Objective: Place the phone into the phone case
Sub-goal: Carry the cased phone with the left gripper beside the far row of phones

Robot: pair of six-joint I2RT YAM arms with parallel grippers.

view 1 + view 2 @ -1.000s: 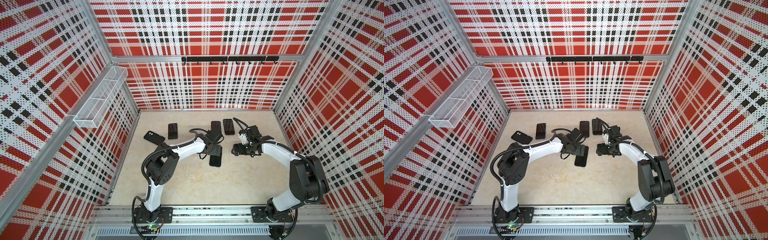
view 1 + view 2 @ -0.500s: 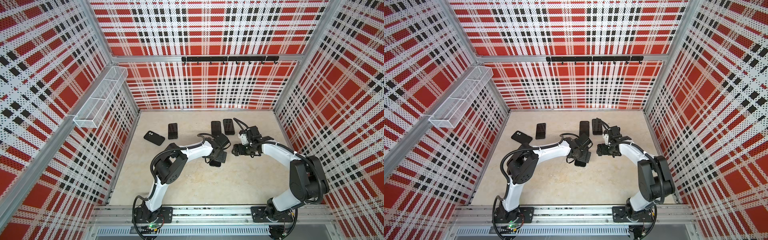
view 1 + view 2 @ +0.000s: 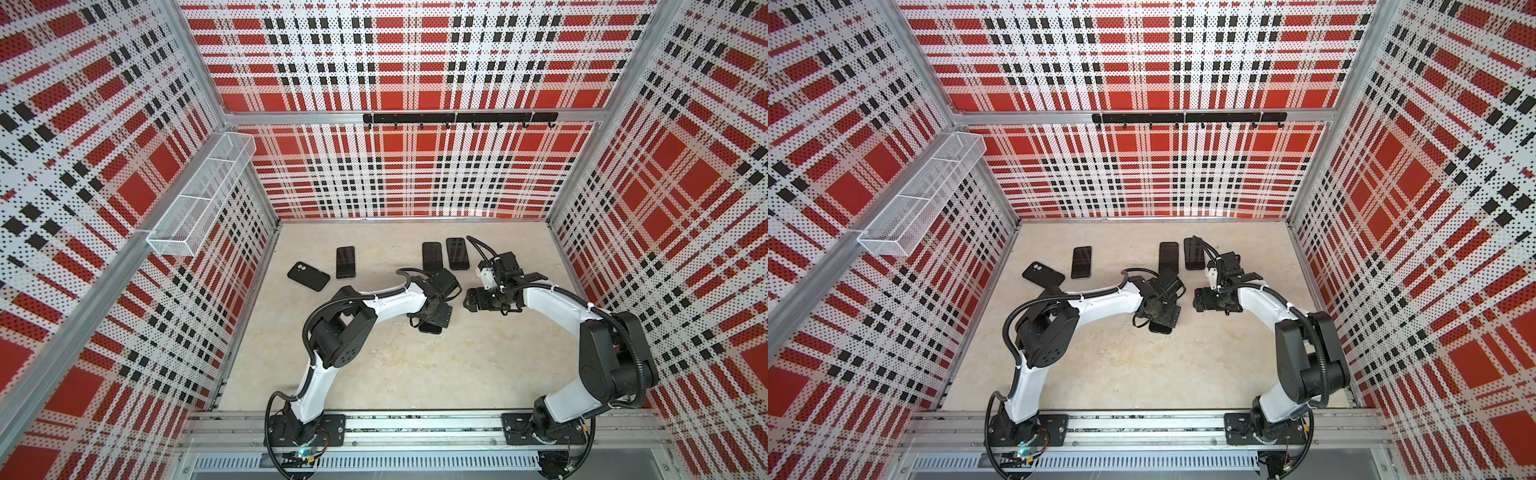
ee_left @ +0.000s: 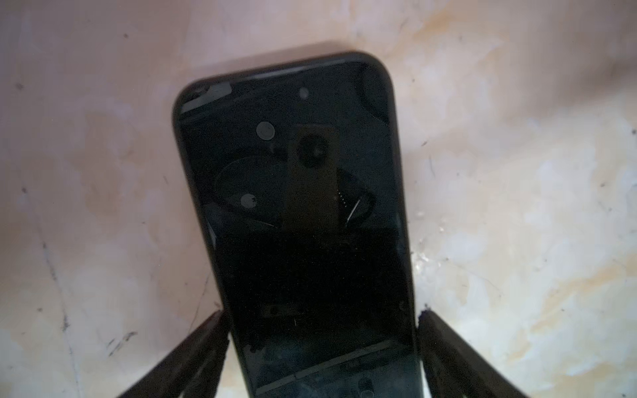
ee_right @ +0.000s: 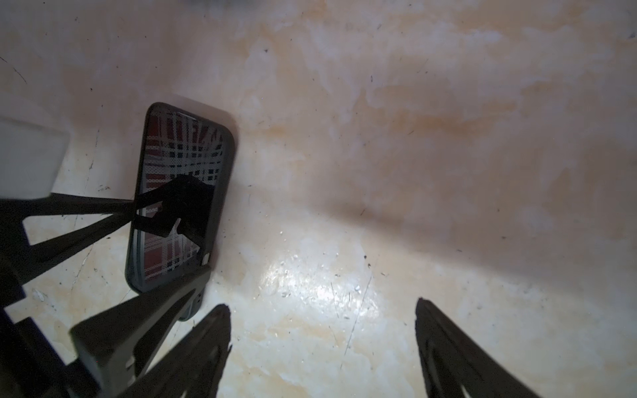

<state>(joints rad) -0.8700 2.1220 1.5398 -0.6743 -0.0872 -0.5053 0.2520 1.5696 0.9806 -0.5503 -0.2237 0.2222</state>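
Phone (image 4: 303, 220) flat on table (image 4: 517, 172), straddled by left pincer (image 4: 320, 315).

Our left arm (image 3: 386, 300) rises from its base, folds at the elbow and reaches toward the middle, with its wrist turned down. Our left gripper (image 4: 320, 315) points downward. Its fingers (image 4: 193, 348) stand wide apart on either side of a phone (image 4: 293, 193); whether they press it we cannot tell. Our right arm (image 3: 555, 305) arches in from the right. Our right gripper (image 5: 322, 306) has its jaws spread wide, and sits near the left gripper but apart from it.
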